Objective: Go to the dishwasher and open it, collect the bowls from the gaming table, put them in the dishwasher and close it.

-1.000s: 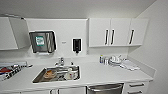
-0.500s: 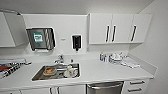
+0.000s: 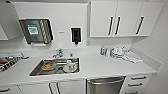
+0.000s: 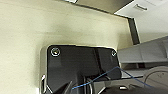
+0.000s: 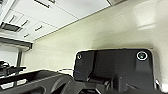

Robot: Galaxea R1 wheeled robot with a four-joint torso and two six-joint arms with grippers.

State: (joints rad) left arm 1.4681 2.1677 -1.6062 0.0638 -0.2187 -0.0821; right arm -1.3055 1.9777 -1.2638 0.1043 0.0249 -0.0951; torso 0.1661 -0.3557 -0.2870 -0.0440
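Note:
The dishwasher [image 3: 105, 87] sits under the white counter straight ahead and low in the head view. Its brushed steel front is closed, and the bar handle [image 3: 105, 80] runs across its top. The bowls and the gaming table are out of view. In the left wrist view my dark base stands on a pale floor, with a thin blue cable [image 4: 107, 73] crossing it. The right wrist view has the same dark base on the same pale floor, with white cabinet fronts [image 5: 45, 15] behind it.
A steel sink [image 3: 35, 71] left of the dishwasher holds an orange dish and a white cup. Dishes [image 3: 117, 52] are stacked on the counter at the right. White drawers [image 3: 136, 81] are right of the dishwasher, cabinet doors are left of it, and wall cabinets [image 3: 117, 18] hang above. A dish rack [image 3: 6, 62] stands far left.
The whole head picture has shifted upward a little, so the camera has moved. The counter and dishwasher front sit slightly higher in the frame. Nothing in the kitchen itself has moved.

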